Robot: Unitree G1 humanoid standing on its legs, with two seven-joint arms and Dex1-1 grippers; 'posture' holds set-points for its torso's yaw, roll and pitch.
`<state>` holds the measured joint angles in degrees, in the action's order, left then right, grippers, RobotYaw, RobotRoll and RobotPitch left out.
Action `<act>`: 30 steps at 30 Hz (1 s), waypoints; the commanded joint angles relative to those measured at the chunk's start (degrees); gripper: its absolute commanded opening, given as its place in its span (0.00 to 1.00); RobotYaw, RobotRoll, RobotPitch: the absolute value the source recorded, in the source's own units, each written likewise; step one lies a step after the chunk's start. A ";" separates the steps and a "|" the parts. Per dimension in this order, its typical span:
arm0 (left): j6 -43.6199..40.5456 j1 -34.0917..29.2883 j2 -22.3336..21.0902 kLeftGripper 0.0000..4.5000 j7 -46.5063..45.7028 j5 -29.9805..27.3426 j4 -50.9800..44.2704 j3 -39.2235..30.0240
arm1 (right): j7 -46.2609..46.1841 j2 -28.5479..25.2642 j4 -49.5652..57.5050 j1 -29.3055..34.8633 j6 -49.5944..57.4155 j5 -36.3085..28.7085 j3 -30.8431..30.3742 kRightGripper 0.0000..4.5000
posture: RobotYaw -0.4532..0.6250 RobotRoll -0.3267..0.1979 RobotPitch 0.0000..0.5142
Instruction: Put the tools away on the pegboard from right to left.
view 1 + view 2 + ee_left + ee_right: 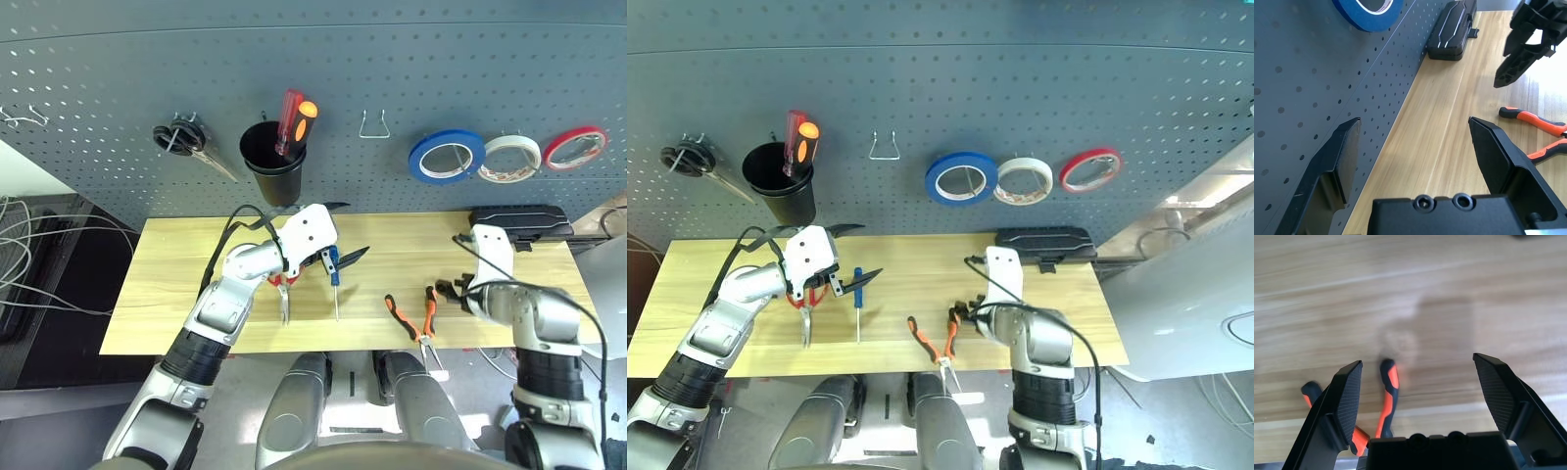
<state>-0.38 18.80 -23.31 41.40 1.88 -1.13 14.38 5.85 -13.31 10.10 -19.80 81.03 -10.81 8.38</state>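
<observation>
Pliers [419,315] lie nearest us on our desk [176,294], beside our spread, empty right pincer [453,291]; our left pincer [341,257] gapes too; blue tape [447,155] hangs on the pegboard [98,88].

A workshop bench: a grey-blue pegboard [118,98] with hooks, 3 tape rolls [507,157] and a black cup [273,162] of screwdrivers above a wooden table [411,245] strewn with hand tools.

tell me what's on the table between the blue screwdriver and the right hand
The orange-and-black pliers lie there, on the table between the blue-handled screwdriver and the right hand, as the left eye view shows.
</observation>
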 commanded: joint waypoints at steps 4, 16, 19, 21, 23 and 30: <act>0.04 -1.37 -0.19 1.00 0.00 0.27 0.10 0.59 | 3.21 1.52 1.69 -0.77 7.26 -2.87 -4.93 0.99 | 0.43 0.62 0.47; -0.34 -1.70 -0.29 1.00 -0.57 0.44 -0.04 0.48 | 4.11 -2.27 7.00 3.64 11.47 -7.10 -8.25 0.99 | 0.43 0.62 0.48; -0.48 -1.85 -0.33 1.00 -0.63 0.38 -0.20 0.44 | 3.25 -2.49 7.57 5.49 11.47 -8.44 -7.80 0.99 | 0.43 0.62 0.48; -0.55 -1.99 -0.35 1.00 -0.66 0.30 -0.30 0.39 | 2.59 -2.17 7.10 6.20 11.47 -8.70 -7.59 0.99 | 0.43 0.62 0.49; -0.61 -2.16 -0.36 1.00 -0.73 0.23 -0.36 0.35 | 1.91 -1.82 6.06 6.61 11.47 -8.59 -7.19 0.99 | 0.43 0.62 0.50; -0.93 -2.51 -0.36 1.00 -0.97 0.03 -0.72 0.19 | -0.30 -3.03 7.13 8.26 11.47 -10.28 -5.58 0.99 | 0.44 0.62 0.51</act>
<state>-0.90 17.35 -23.51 40.35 1.93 -1.27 14.36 6.31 -15.75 15.80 -12.85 91.09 -19.97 1.89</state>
